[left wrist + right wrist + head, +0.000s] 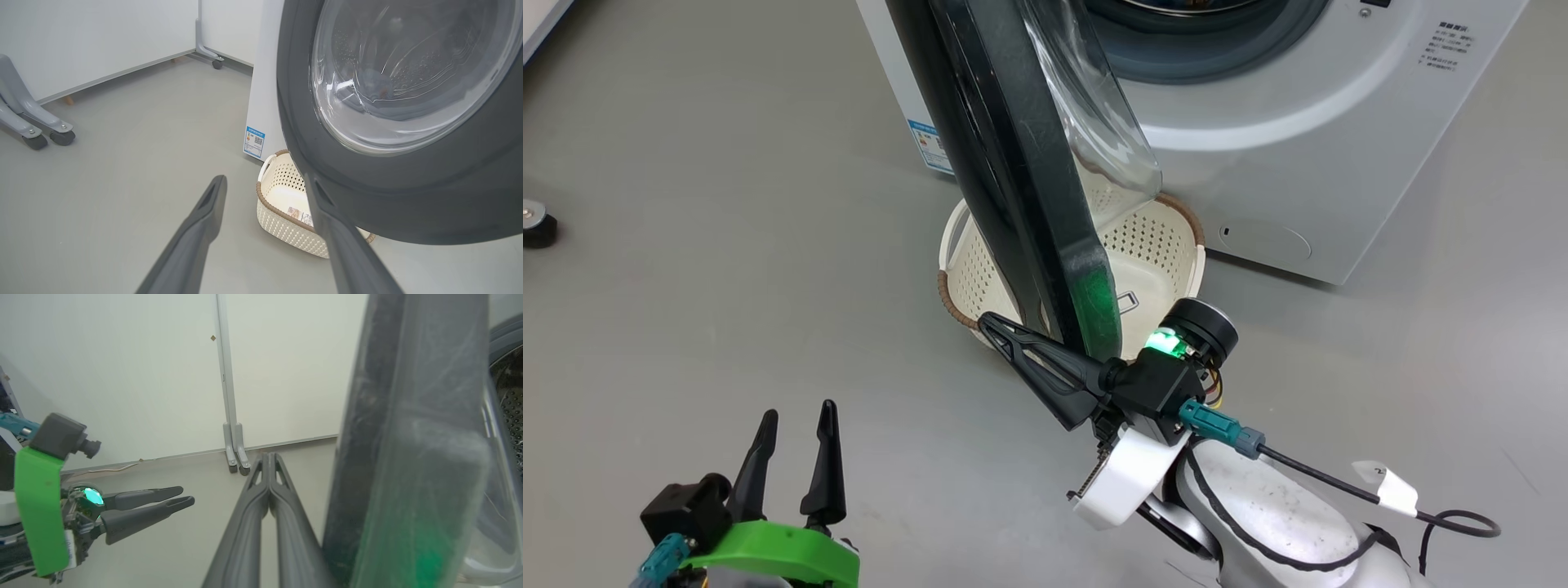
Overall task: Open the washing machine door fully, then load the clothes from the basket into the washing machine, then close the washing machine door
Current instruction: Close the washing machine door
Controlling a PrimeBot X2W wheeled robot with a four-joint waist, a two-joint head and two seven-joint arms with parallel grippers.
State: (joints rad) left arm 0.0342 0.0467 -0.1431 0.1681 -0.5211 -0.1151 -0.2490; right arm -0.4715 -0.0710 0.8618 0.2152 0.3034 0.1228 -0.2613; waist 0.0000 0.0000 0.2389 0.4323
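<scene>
- The left claw (798, 412) hovers low over the grey floor, well left of the machine. Its fingers are spread and it carries nothing, so it seems to have no part in the present step.
- The right claw (990, 321) is clenched, its fingers pressed together and empty. They lie along the outer black face of the washing machine door (1013, 147), near its lower free edge. They look to be touching it, though the contact itself is hard to make out.
- The door stands roughly half open, swung out edge-on over the basket (1156, 241). It is neither wide open nor latched.
- The basket sits on the floor just before the machine's front, partly under the door. Its bottom is bare apart from a sticker, so unloading looks finished.
- Through the door glass, the left wrist view shows a bluish heap with an orange-brown fleck inside the drum, probably the clothes (374, 83).
- The washing machine (1298, 106) stands at the right with its drum mouth uncovered.
- Judgement: opening and loading appear done. What is left is swinging the door round and pressing it shut.
</scene>
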